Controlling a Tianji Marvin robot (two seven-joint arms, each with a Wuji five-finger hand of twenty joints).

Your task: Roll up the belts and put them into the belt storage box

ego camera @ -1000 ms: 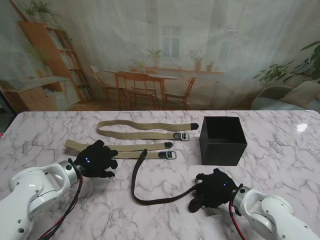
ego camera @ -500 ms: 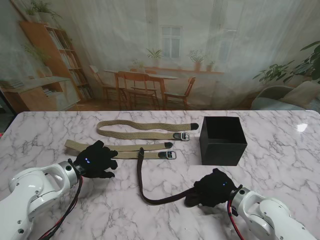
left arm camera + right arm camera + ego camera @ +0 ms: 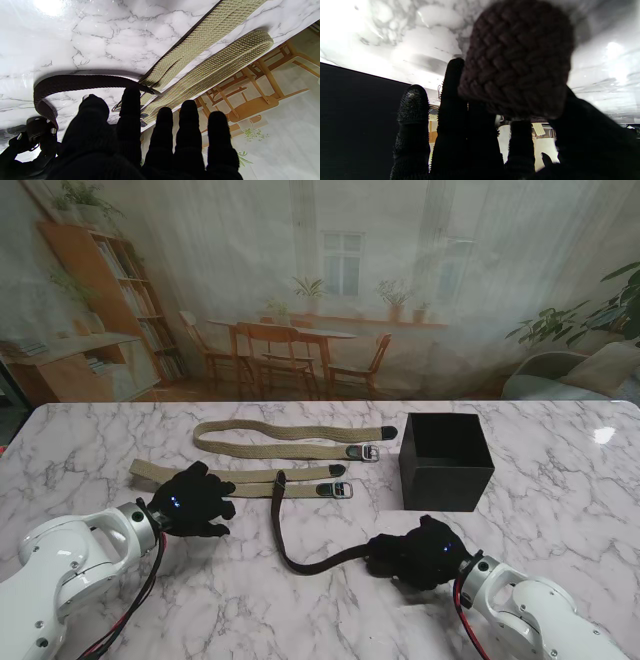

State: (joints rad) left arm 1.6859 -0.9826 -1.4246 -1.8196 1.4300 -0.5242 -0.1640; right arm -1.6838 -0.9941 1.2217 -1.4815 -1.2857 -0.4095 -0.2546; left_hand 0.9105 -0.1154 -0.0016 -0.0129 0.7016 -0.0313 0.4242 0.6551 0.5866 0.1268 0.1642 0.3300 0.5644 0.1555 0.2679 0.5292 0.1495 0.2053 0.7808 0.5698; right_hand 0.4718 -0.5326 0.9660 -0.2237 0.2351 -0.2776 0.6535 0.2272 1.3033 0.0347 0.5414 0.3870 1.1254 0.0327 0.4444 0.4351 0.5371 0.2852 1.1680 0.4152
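A white marble tabletop sits before a printed dining-room backdrop. The right hand (image 3: 420, 552), fingers curled round a partly wound dark brown belt (image 3: 300, 555), holds it near me, its tail trailing left. The left hand (image 3: 192, 500) hovers with fingers spread above one of two tan belts (image 3: 290, 440), both still flat. The black storage box (image 3: 446, 461) looks empty, so most work remains.

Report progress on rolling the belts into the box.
Done: nothing; the square black storage box looks empty. In hand: the right robot hand is rolling one end of the dark brown woven belt. Left: both tan woven belts lie flat, one under the left robot hand.
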